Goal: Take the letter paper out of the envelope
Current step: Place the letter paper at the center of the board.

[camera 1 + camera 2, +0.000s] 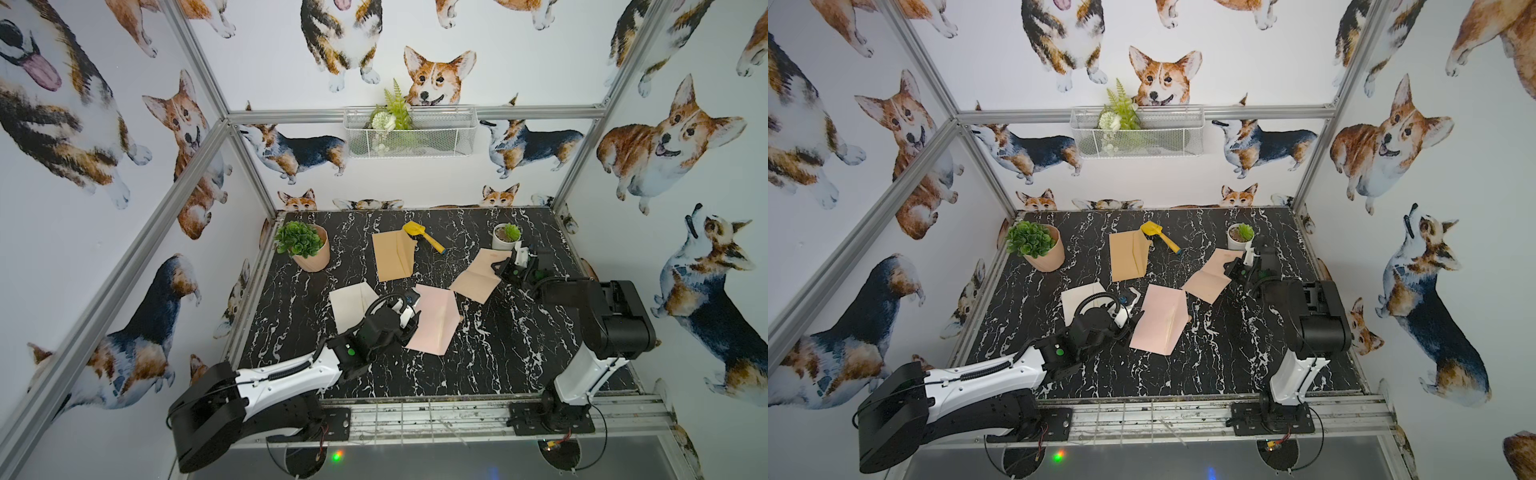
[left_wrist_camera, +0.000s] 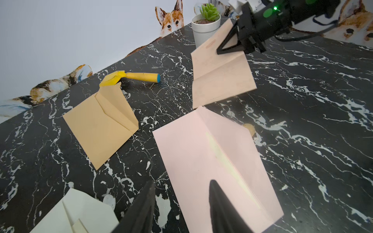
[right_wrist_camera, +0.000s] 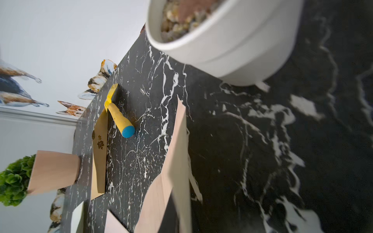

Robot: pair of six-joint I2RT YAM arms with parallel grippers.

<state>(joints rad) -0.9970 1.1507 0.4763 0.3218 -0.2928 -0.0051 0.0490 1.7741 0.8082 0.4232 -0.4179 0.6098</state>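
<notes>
Letter paper: a beige sheet, the letter paper (image 2: 218, 80), has one crease across it. It is fully out of any envelope and held tilted up above the counter (image 2: 302, 121). Its low corner is just beyond the far corner of the pink envelope (image 2: 201, 153). In both top views it sits right of centre, between the pink envelope and the white succulent pot (image 2: 204, 28).
Right gripper: the right gripper (image 2: 219, 51) has its fingers pinched together on the upper edge of the letter paper.
Left gripper: the left gripper (image 2: 181, 182) hangs well above the counter by the left edge of the pink envelope. Its fingers (image 2: 220, 207) are spread apart and grip nothing. One finger is above the envelope's face and the other is over bare counter beside its edge.
Pink envelope: lies flat near the middle of the counter, flap folded open to one side.
Kraft envelope: a tan kraft envelope (image 2: 101, 129) lies farther back with its flap raised. The tip of the flap is just beside the blade of the yellow toy shovel (image 2: 141, 76).
Toy shovel: lies on the counter, with a blue cap on its handle end.
Cream envelope: the cream envelope (image 2: 80, 213) is open and lies to the left of the left gripper, partly hidden under the arm in a top view (image 1: 349, 303).
Leafy plant: the leafy plant sits in a peach pot (image 1: 311, 253) at the back-left corner of the counter.
Wire basket: a white wire basket (image 1: 436, 137) with greenery in it hangs on the back wall.
</notes>
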